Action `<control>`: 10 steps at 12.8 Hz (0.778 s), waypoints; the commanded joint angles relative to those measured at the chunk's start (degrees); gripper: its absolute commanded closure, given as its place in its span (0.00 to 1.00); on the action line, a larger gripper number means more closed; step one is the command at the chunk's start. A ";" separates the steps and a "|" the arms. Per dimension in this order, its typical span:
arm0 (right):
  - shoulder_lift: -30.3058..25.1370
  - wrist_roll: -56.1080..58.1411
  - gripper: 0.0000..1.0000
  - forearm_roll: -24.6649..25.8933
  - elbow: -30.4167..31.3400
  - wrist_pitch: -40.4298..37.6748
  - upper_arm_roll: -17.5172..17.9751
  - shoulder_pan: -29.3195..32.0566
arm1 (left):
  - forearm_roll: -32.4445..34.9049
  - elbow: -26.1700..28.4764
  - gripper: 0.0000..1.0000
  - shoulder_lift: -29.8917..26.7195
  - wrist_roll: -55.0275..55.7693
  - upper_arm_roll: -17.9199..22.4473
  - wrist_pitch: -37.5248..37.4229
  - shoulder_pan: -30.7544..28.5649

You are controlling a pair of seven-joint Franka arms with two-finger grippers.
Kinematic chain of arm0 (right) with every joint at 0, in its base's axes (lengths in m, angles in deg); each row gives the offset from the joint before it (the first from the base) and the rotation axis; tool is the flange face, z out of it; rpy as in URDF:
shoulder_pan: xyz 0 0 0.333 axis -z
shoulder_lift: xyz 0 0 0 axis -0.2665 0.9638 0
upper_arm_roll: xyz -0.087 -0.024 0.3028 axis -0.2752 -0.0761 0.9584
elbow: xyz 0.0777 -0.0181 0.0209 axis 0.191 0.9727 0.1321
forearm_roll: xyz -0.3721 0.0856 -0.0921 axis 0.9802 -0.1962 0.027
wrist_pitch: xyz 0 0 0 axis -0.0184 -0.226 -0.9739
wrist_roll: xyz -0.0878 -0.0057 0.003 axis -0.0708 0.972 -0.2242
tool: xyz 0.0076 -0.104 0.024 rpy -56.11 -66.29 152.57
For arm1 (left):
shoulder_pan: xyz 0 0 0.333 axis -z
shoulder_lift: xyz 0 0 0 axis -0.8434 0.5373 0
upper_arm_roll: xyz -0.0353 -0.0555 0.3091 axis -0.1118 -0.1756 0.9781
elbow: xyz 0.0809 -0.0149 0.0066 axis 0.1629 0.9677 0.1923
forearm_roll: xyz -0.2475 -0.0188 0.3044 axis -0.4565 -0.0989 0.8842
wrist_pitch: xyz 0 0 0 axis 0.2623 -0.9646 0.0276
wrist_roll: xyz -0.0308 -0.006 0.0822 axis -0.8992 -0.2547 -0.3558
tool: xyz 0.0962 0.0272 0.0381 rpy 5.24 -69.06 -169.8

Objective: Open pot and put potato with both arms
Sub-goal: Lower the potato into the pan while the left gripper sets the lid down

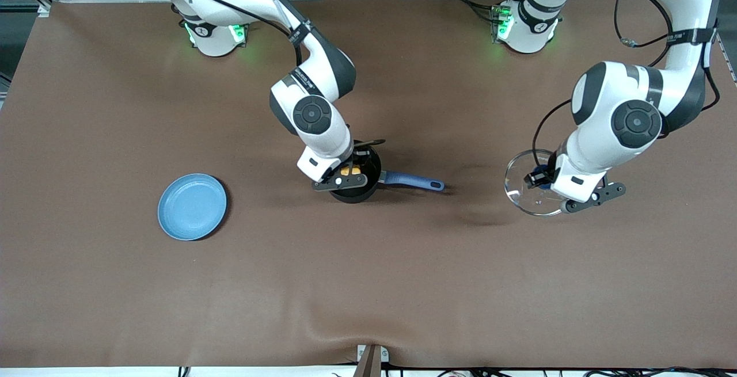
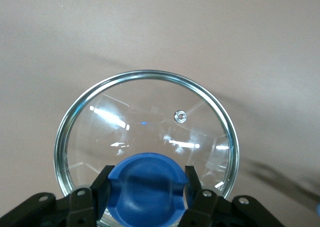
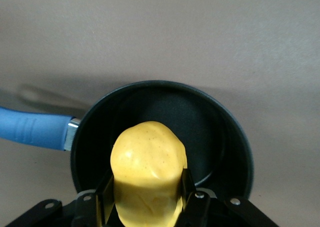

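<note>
Right pincer (image 1: 349,171) was over the open pot (image 1: 361,191), fingers closed on the potato (image 1: 350,170). In the right wrist view the potato (image 3: 148,174) sat clamped between the two fingers (image 3: 105,199), hanging over the pot's black inside (image 3: 200,122), not touching the bottom as far as could be seen. Pot stood near the middle of the brown surface (image 1: 368,285), lid off, its blue handle (image 1: 411,181) pointing toward the left arm's end.

Left pincer (image 1: 540,176) was over the surface toward the left arm's end, well apart from the pot, fingers closed on the lid's blue knob (image 2: 146,189). The lid (image 1: 527,184) was clear glass with a metal rim (image 2: 145,75) and a small vent hole (image 2: 180,116); left wrist view showed the knob pinched from both sides by the fingers (image 2: 102,189). The lid hung well above the surface.

Light-blue plate (image 1: 192,206) lay flat toward the right arm's end, a bit nearer the front camera than the pot, well apart from it, nothing on it.
</note>
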 commanded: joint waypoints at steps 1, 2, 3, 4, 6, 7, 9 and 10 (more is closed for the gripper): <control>1.36 -2.27 1.00 0.86 1.18 2.48 -0.58 -1.30 | -0.10 10.69 1.00 -2.71 -4.49 -0.77 10.89 -3.49; 2.06 -3.14 1.00 0.94 1.18 3.18 -0.58 -1.82 | -0.02 13.68 1.00 -2.80 -4.77 -0.77 14.41 -3.85; 2.59 -3.76 1.00 0.94 1.18 3.88 -0.58 -2.18 | 0.07 16.58 1.00 -2.71 -5.13 -0.77 18.27 -4.29; 3.38 -3.94 1.00 0.94 1.18 4.84 -0.58 -2.18 | 0.07 18.79 1.00 -2.53 -5.56 -0.77 21.53 -4.29; 4.79 -3.94 1.00 0.86 1.18 7.31 -0.58 -2.27 | 0.07 20.56 1.00 -2.27 -7.58 -0.77 23.49 -4.99; 4.97 -3.94 1.00 0.94 1.09 7.49 -0.67 -2.27 | 0.16 20.57 1.00 -1.92 -7.68 -0.77 23.58 -5.43; 5.50 -3.94 0.98 0.94 1.09 7.75 -0.67 -2.18 | 0.07 20.48 1.00 -0.43 -8.38 -0.77 25.07 -5.52; 5.76 -3.94 0.94 1.03 1.09 8.54 -0.67 -2.09 | 0.16 20.04 1.00 0.53 -8.38 -0.77 25.69 -5.52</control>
